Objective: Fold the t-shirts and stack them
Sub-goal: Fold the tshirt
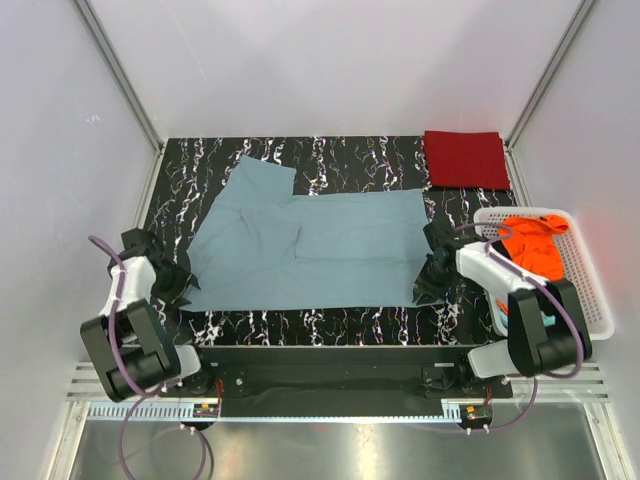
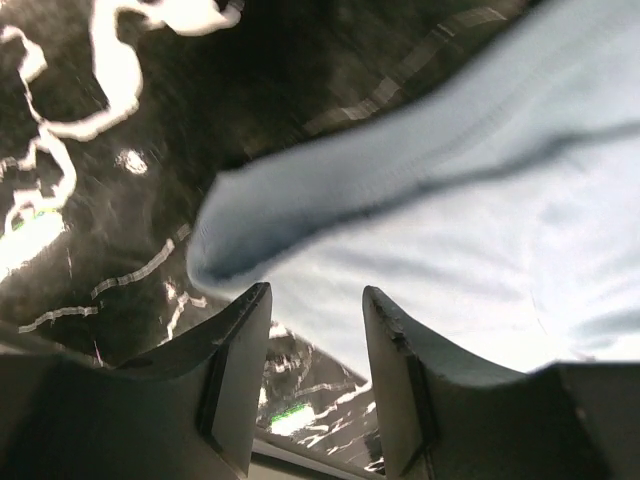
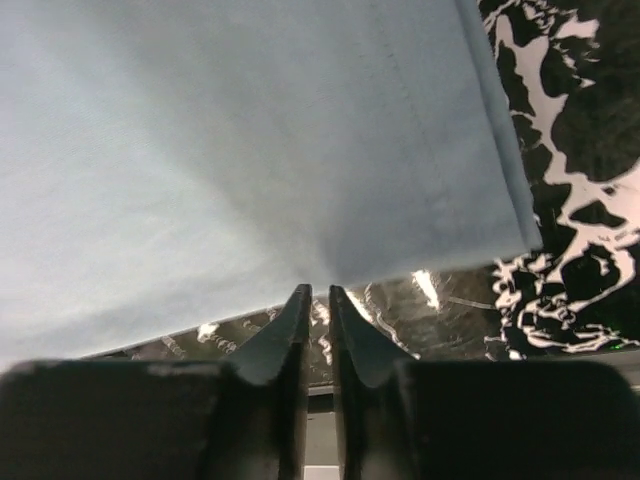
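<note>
Grey-blue t-shirt (image 1: 310,245) spread, right pincer (image 3: 318,292) nearly shut at edge

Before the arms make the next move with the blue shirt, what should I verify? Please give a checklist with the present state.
1. Blue shirt spread out, no big bunching: ok.
2. Left gripper open at the shirt's near-left corner, cloth not yet clamped: ok.
3. Right gripper gripping the near-right hem: cannot tell; the jaws stand nearly shut right at the edge.
4. Red shirt folded at the far right corner, apart from the blue shirt: ok.
5. Orange shirt inside the basket, out of the way: ok.
</note>
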Tool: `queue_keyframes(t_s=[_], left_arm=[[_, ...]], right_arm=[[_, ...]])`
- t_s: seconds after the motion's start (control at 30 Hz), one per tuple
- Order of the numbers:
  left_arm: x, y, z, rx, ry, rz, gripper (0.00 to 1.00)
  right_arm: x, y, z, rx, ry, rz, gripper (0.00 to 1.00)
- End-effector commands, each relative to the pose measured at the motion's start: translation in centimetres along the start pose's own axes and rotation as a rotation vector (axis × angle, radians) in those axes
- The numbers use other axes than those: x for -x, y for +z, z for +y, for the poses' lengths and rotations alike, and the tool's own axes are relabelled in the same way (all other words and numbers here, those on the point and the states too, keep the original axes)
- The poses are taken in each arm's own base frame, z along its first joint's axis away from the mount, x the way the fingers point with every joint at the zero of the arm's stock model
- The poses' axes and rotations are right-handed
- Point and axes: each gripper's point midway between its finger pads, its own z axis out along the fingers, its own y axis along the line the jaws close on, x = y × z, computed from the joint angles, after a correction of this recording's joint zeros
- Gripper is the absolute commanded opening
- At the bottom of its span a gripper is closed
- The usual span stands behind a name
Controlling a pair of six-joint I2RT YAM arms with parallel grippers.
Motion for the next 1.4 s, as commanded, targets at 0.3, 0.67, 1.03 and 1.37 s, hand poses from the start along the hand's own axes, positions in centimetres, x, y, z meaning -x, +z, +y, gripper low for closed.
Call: queue_keyframes(t_s=[0.3,0.67,1.03,1.37], left_arm=[[1.7,-0.9,-2.5,0.008,0.092,-0.043,0.47],[1.5,2.2,2.0,0.123,-0.007,0.005,0.47],[5.3,-7.2,-7.1,-0.249,0.168,-0.213,0.49],[10.9,-8.7,-25.2,-0.569,0.587,-0.334,0.53]], right_arm=[[3.7,-0.5,-0.5,-0.051,0.070,-0.052,0.43],[4.8,1.3,-5.7,-0.156,0.172,-0.060,0.45],[10.5,-8.2,5.9,0.306,-0.058,-0.177,0.61],[20.7,-7.1,12.5,0.314,-0.116,-0.224,0.72]])
